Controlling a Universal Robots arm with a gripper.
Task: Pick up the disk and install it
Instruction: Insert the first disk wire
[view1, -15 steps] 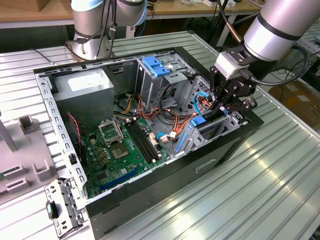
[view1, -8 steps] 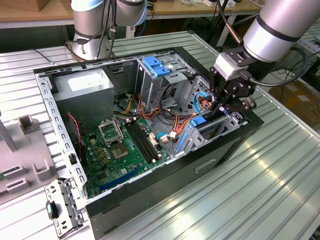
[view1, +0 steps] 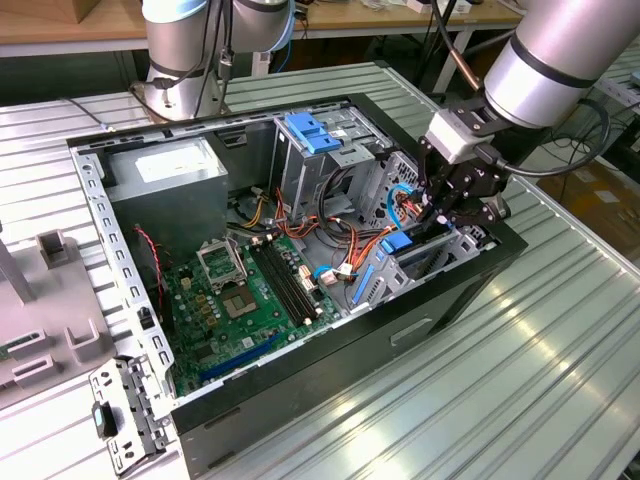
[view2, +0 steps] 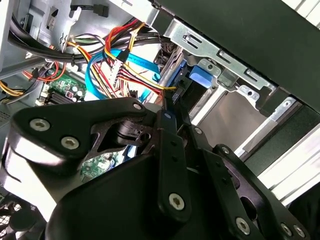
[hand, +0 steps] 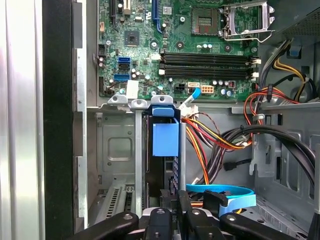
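The disk (hand: 162, 172) stands on edge in the drive bay at the case's front corner, its blue carrier tab (hand: 165, 140) facing up. In the exterior view the disk (view1: 412, 252) sits low in the bay on that view's right, under my gripper (view1: 447, 225). My gripper (hand: 178, 199) reaches down onto the disk's near end, its fingers (hand: 189, 212) close together around it. In the second wrist view my gripper (view2: 172, 112) meets the disk (view2: 181, 94) beside the blue tab (view2: 202, 75).
The open computer case (view1: 300, 400) lies on a slatted metal table (view1: 560, 350). Inside are the green motherboard (view1: 250, 290), a grey power supply (view1: 165, 175), coloured cables (view1: 335, 240) and a blue bracket (view1: 312, 132) on the upper cage. A loose metal bracket (view1: 125, 410) lies at the left.
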